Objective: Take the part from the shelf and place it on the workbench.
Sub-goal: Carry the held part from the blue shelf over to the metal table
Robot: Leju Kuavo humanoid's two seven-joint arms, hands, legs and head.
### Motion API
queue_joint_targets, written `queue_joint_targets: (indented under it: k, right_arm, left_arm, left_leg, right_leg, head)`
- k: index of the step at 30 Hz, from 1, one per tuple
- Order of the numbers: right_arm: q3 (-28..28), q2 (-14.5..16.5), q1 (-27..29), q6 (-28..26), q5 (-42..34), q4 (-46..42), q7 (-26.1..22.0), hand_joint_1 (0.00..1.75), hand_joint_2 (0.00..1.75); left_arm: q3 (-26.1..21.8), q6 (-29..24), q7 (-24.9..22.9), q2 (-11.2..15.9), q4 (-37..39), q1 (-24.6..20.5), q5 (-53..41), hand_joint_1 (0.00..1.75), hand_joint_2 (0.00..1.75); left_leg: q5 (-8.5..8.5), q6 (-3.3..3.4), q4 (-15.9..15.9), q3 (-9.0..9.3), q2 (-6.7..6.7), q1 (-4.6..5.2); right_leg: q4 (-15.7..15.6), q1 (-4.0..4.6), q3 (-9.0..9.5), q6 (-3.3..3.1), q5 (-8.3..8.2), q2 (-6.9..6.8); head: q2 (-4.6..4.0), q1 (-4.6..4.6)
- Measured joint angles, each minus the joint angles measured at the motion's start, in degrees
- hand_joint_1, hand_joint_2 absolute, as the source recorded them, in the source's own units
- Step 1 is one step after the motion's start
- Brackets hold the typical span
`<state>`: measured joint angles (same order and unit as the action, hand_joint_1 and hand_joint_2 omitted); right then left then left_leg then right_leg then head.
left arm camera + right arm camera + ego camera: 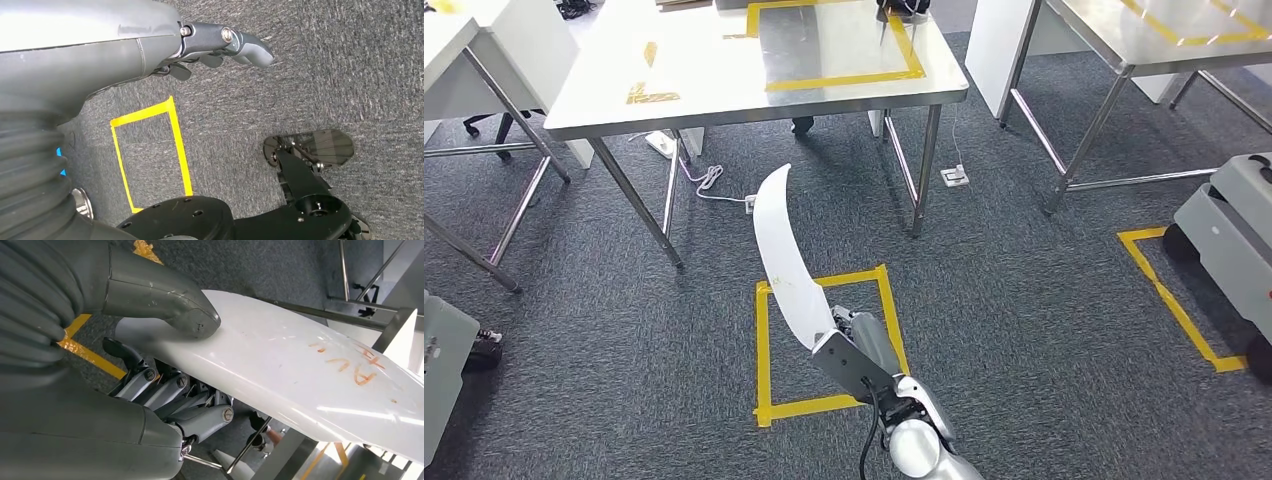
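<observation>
The head view looks forward and down from high on the body, over the right hand [849, 340] to grey carpet and a steel workbench [724, 95] farther ahead. The right wrist view sits close behind that hand [165, 390], facing along the white part [300, 370] it holds; both views share this part [786, 265] and the yellow tape square [766, 350] below the hand. The left wrist view looks down past the left hand [220, 47] at carpet.

The right robot hand [849, 345] grips a curved white part [782, 255] above grey carpet [1024, 300].
</observation>
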<state>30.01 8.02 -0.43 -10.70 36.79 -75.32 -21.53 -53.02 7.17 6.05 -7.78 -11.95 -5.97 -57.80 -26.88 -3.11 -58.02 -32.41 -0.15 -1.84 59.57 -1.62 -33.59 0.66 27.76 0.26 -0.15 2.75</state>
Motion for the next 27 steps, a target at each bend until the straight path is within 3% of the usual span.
queue_joint_targets:
  k: [4,7,12,18,22,27]
  right_arm:
    - [0.0,0.0,-2.42,-0.96,2.92,1.81,0.9,1.62,1.75]
    - [-0.19,0.17,-7.61,-2.64,5.97,5.64,2.1,1.62,1.75]
    - [-1.25,2.07,-23.98,-5.58,13.73,19.54,6.05,1.62,1.75]
    - [-1.6,4.44,-45.87,-6.85,23.8,38.74,14.6,1.62,1.75]
    - [-1.33,4.75,-56.41,-4.27,29.25,47.0,19.6,1.62,1.75]
    - [3.3,4.25,-64.85,2.27,41.31,53.32,28.28,1.62,1.75]
  left_arm:
    - [0.0,0.0,-0.32,-0.14,0.04,-0.05,-0.9,0.0,1.75]
    - [0.14,0.0,-0.93,-0.38,0.06,-0.43,-2.28,0.0,1.75]
    - [1.05,0.0,-2.22,-0.92,0.08,-1.98,-4.37,0.0,1.75]
    - [2.09,0.0,-2.37,-1.36,0.21,-4.25,-4.96,0.0,1.75]
    - [2.43,0.0,-2.49,-1.55,0.31,-5.03,-5.37,0.0,1.75]
    - [2.82,0.0,-2.76,-2.2,0.45,-5.2,-5.36,0.0,1.75]
  left_leg:
    - [-0.02,0.04,-0.23,-0.16,0.01,0.01]
    - [0.02,0.11,-0.36,-0.27,0.02,0.01]
    - [0.31,0.29,-0.54,-0.53,0.04,0.03]
    - [0.7,0.33,-0.68,-1.09,-0.03,0.03]
    - [0.73,0.31,-0.78,-1.21,-0.11,0.03]
    - [0.71,0.33,-0.82,-1.28,-0.11,0.04]
  right_leg:
    - [-0.04,-0.01,-0.02,0.18,-0.12,0.01]
    - [-0.04,-0.03,-0.07,0.33,-0.26,0.04]
    - [-0.04,-0.04,-0.3,0.47,-0.64,0.09]
    - [-0.03,-0.04,-0.76,0.56,-1.03,0.06]
    - [-0.04,-0.04,-0.82,0.58,-1.08,0.06]
    - [-0.1,-0.05,-0.84,0.58,-1.08,0.07]
  head:
    - [0.0,0.0]
    - [0.0,0.0]
    - [0.0,-0.01]
    - [0.0,0.0]
    - [0.0,0.0]
    - [0.0,0.0]
